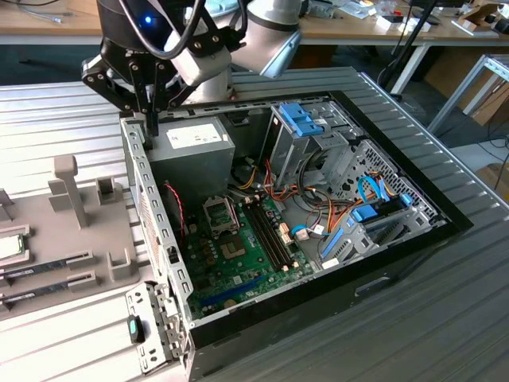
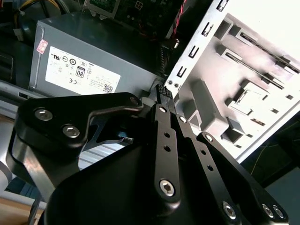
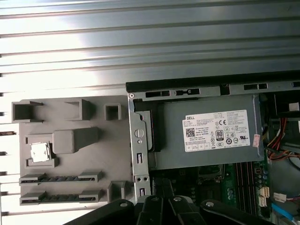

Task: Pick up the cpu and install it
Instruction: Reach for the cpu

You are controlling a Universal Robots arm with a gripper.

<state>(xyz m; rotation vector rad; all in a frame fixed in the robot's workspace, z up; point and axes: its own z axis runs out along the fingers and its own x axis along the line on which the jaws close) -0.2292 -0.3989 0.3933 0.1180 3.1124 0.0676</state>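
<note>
Pincer (image 1: 149, 134): upper left of the exterior view, its two fingers (image 2: 161, 90) pressed together with nothing between them, poised over the case wall (image 1: 151, 199) just beside the power supply (image 1: 191, 147).
Cpu (image 1: 9, 247): flat in a pocket of the grey tray (image 1: 87, 239) at the exterior view's left edge, well apart from the pincer; a silvery square (image 3: 40, 152) in the first wrist view.
Motherboard (image 1: 238, 255): green, on the floor of the open case, centre of the exterior view.
Memory sticks (image 1: 48, 267): two, slotted in the tray just below the cpu.
</note>
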